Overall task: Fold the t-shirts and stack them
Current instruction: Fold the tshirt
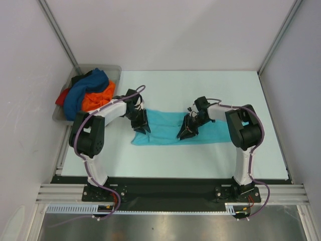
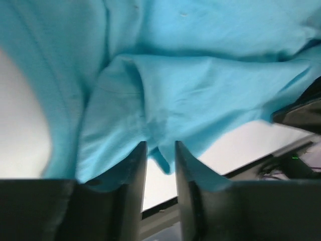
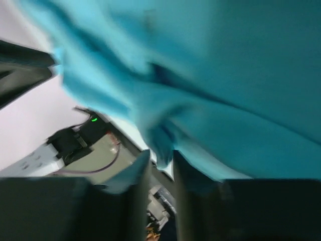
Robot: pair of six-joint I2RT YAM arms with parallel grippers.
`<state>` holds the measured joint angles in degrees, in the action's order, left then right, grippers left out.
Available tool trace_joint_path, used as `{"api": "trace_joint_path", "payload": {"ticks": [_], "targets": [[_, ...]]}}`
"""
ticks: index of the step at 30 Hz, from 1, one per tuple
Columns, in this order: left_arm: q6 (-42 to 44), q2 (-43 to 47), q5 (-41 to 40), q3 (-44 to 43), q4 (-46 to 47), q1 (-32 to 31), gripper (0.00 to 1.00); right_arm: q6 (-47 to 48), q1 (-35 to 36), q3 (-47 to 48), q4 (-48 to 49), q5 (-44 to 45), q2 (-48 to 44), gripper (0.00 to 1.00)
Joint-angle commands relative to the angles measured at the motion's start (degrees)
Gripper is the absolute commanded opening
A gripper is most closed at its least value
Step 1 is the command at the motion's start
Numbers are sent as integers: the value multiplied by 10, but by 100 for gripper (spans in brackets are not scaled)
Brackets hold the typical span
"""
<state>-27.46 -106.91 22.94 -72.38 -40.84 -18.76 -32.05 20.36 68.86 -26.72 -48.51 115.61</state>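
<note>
A turquoise t-shirt (image 1: 165,128) lies as a long rumpled band across the middle of the table. My left gripper (image 1: 140,124) is at its left end and is opening around a fold of the cloth. In the left wrist view the turquoise t-shirt (image 2: 190,85) lies beneath my left gripper (image 2: 160,150), with a tuck of cloth between the fingertips. My right gripper (image 1: 186,131) is at the shirt's middle. In the right wrist view it (image 3: 161,158) is opening around a fold of the same shirt (image 3: 225,100); that view is blurred.
A grey plastic tray (image 1: 59,116) stands at the back left and holds a dark blue shirt (image 1: 88,88), an orange shirt (image 1: 99,99) and a red shirt (image 1: 62,96) in a heap. White walls enclose the table on three sides.
</note>
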Motion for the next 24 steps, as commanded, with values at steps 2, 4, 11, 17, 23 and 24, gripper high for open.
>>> {"api": "trace_joint_path", "payload": {"ticks": [2, 4, 11, 17, 23, 24], "targets": [[41, 56, -111, -38, -49, -8, 45, 108, -2, 64, -152, 180, -26, 37], [44, 87, -118, -48, -56, -10, 50, 124, 6, 86, -170, 233, -63, 47], [-47, 73, 75, 19, 107, -30, 35, 36, 23, 67, -28, 159, -73, 49], [-20, 37, 69, 53, 160, -35, 36, -20, 31, 86, 50, 93, -17, 32], [15, -55, 3, -7, 103, -22, 34, -22, 5, 86, 60, 108, 31, 23], [21, -58, -14, -21, 96, -22, 34, -9, -1, 87, 54, 117, 45, 23]]}}
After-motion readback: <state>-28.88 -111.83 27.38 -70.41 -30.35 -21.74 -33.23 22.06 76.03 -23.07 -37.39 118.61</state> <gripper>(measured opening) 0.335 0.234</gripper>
